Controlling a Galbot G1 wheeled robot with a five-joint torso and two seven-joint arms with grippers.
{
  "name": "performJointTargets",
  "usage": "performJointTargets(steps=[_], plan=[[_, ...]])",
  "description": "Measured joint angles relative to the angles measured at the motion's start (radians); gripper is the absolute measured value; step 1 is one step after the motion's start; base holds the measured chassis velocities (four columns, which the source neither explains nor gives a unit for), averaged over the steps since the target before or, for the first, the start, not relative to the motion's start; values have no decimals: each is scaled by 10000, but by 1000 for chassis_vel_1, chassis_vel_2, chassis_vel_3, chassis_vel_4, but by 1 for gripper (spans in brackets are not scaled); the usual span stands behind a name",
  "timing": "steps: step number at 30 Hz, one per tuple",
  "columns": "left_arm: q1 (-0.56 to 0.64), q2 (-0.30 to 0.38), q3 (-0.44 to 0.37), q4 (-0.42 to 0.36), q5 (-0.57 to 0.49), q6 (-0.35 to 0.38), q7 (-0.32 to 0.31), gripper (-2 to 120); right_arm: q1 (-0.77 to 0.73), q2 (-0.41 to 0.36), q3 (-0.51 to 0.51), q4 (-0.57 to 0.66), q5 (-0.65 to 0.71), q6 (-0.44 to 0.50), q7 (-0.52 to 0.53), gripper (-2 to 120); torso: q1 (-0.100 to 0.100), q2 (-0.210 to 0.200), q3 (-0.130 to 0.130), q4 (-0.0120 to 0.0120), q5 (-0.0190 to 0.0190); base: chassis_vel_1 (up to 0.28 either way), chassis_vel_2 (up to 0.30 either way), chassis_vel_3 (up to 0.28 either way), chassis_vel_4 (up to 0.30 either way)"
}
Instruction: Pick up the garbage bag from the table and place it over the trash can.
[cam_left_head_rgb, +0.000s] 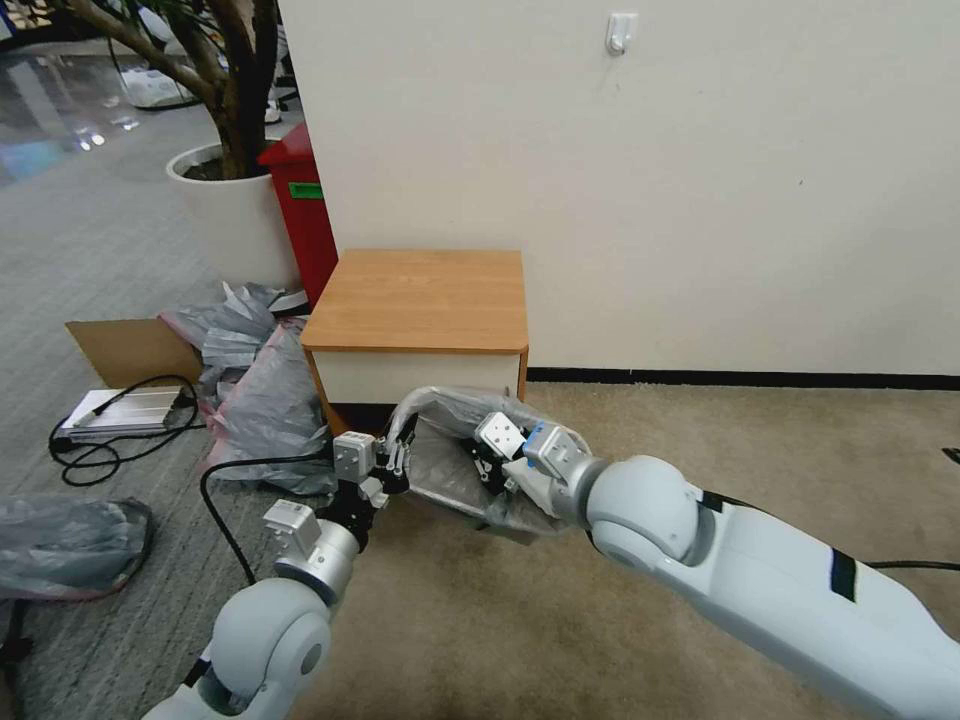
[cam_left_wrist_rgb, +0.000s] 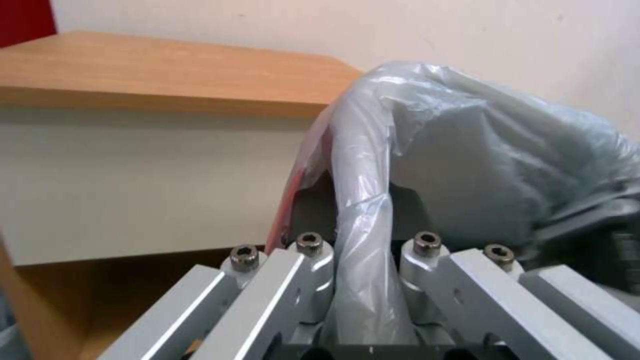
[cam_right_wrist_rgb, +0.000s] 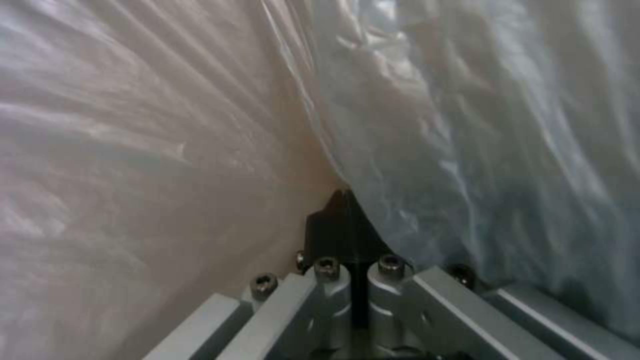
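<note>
Thin grey plastic, the garbage bag (cam_left_head_rgb: 455, 470) hangs at the desk's (cam_left_head_rgb: 420, 300) six o'clock, both claws (left (cam_left_head_rgb: 398, 462), right (cam_left_head_rgb: 490, 470)) clamped on it; overstretching could tear it.

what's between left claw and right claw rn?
The garbage bag, stretched from the left claw to the right claw over the trash can before the table; head view shows it.
</note>
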Motion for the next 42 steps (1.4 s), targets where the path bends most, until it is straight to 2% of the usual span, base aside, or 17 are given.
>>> performJointTargets(steps=[10,18,22,35,42], plan=[[77,-194,211,-137,115,12,53,8,476,71,-717,-382,93,15,741,0,-1,0,0,0,1,0,0,0,0],[60,-242,70,-158,-47,115,-18,8,656,-440,-1135,-392,-114,21,645,0,0,0,0,-1,1,0,0,0,0],[7,-317,99,-139,-11,175,-28,8,1225,-801,-1659,-342,-87,23,458,0,-1,0,0,-2,1,0,0,0,0],[-160,-46,139,-290,278,538,-5,8,2750,-748,-3205,-687,582,17,803,0,-1,0,0,0,0,0,0,0,0],[-281,60,55,-414,272,749,-3,8,2970,-645,-3510,-841,732,13,828,0,-1,0,0,0,0,0,0,0,0]])
